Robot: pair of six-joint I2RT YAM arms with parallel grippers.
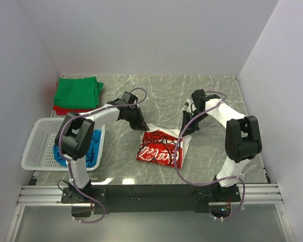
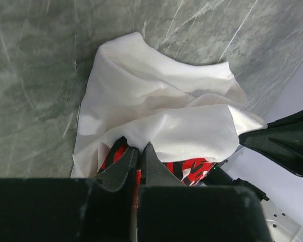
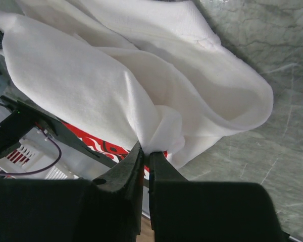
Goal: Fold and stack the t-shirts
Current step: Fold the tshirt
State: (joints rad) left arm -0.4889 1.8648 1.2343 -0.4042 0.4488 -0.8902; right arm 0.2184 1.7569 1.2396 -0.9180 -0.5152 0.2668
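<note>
Two-arm fold in hand: pinching upper edge of white t-shirt (image 1: 159,149), mid-frame, w/ left end effector (image 1: 140,124) & right end effector (image 1: 186,129), both clamped on cloth, lifted off bench (image 1: 161,96). Next: prob. calls for releasing upper edge about here, then drawing back.

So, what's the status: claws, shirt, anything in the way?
Left claw shut on the white shirt. Right claw shut on it too. Basket and green shirt off to the left, apart from it.
</note>
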